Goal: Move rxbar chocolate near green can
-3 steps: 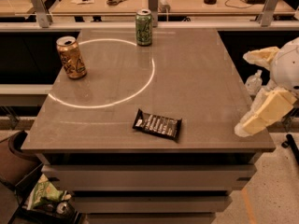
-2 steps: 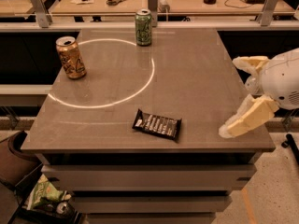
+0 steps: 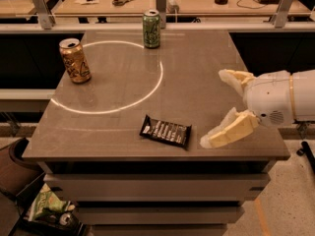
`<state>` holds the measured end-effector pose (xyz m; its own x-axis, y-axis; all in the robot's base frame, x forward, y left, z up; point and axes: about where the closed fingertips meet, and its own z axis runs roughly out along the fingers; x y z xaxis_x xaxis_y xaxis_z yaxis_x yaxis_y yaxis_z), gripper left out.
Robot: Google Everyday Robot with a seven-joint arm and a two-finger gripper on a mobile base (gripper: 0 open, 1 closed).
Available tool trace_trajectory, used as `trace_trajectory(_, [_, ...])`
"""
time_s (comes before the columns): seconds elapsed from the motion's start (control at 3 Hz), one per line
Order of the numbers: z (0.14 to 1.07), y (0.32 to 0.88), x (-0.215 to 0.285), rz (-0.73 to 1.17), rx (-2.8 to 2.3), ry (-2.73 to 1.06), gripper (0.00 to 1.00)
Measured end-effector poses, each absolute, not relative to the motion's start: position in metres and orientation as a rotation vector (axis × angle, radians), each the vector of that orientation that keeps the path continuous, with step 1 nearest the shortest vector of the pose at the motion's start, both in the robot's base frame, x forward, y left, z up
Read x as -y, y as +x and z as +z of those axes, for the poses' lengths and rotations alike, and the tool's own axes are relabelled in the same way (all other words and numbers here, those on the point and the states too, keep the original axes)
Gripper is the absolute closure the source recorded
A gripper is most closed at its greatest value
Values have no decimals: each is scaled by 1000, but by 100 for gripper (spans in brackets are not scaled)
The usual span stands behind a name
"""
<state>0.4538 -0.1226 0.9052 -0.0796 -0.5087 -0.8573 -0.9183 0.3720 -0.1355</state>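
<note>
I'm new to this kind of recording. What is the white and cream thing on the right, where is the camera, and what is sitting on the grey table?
The white shape coming in from the right is a robot's single arm. The two cream prongs at its end are its gripper, a two-finger clamp. It is at the table's front right, open and holding nothing.

There is one camera view, looking down at the table from its front side.

Three things sit on the table. The rxbar chocolate lies flat near the front edge, just left of the gripper and not touching it. The green can stands upright at the far edge. The gold-orange can stands upright at the far left.
</note>
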Motion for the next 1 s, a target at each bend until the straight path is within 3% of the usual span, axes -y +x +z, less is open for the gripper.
trace_trajectory(1.0, [872, 461, 69, 676, -1746, -1249, 0])
